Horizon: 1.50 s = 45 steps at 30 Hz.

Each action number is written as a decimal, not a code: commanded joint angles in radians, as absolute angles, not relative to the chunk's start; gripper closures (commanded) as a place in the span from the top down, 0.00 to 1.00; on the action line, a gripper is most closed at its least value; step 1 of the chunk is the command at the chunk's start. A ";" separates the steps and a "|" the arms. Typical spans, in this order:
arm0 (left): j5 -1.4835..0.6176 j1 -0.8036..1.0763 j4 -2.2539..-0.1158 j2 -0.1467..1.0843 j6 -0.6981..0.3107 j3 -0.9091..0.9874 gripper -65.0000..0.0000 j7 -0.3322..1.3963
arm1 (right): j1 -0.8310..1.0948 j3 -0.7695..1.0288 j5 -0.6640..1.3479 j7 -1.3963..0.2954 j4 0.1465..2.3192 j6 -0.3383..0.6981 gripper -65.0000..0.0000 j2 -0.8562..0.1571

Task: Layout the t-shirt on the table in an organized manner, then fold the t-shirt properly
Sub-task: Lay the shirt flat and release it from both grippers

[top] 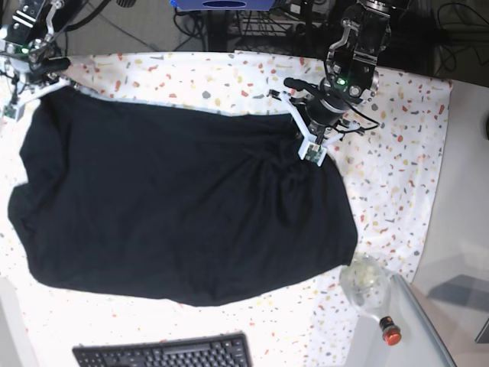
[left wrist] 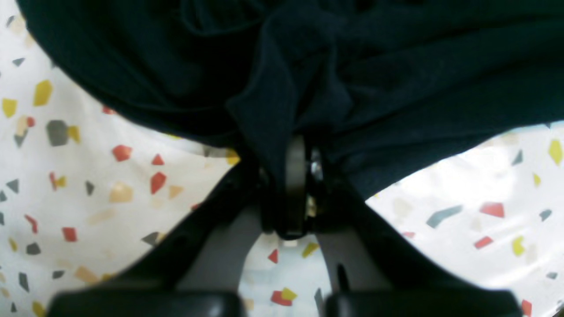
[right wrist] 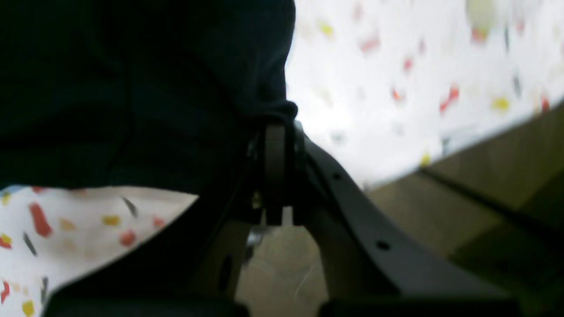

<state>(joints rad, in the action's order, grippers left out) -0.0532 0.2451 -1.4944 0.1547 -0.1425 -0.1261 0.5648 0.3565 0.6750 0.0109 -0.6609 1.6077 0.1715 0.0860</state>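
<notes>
The black t-shirt lies spread over most of the speckled table. My left gripper is shut on a bunched fold of the t-shirt at its far right edge; creases fan out from the pinch. In the left wrist view the closed fingertips clamp the cloth. My right gripper is shut on the t-shirt's far left corner near the table's left edge. The right wrist view shows the dark t-shirt hanging over its closed gripper.
A black keyboard lies at the near edge. A clear round object and a small red-topped thing sit at the near right by a grey side surface. Cables and equipment crowd the back edge.
</notes>
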 commanded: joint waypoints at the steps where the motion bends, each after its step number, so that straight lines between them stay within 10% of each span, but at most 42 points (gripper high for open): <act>1: -0.058 0.243 -1.511 0.159 -0.139 -0.107 0.00 0.550 | 0.340 0.696 0.022 -0.673 1.621 0.170 0.09 0.085; 3: -0.061 0.259 -1.515 0.156 -0.139 -0.070 0.00 0.550 | 0.338 0.734 0.067 -0.716 1.626 0.170 0.22 0.093; 10: -0.064 0.308 -1.596 0.157 -0.140 0.053 0.73 0.550 | 0.377 0.805 0.188 -0.690 1.738 0.170 0.22 0.096; 14: -0.064 0.361 -1.675 0.156 -0.142 0.127 0.88 0.550 | 0.403 0.797 0.188 -0.627 1.811 0.170 0.23 0.097; 30: -0.292 0.565 -1.888 0.143 -0.143 0.278 0.88 0.550 | 0.317 0.808 0.188 -0.621 1.782 0.171 0.24 0.031; 34: -0.323 0.556 -1.860 0.148 -0.143 0.278 0.87 0.550 | 0.200 0.713 0.188 -0.622 1.577 0.171 0.41 -0.087; 45: -0.325 0.556 -1.770 0.143 -0.143 0.331 0.00 0.549 | -0.001 0.568 0.189 -0.618 1.178 0.295 0.54 -0.225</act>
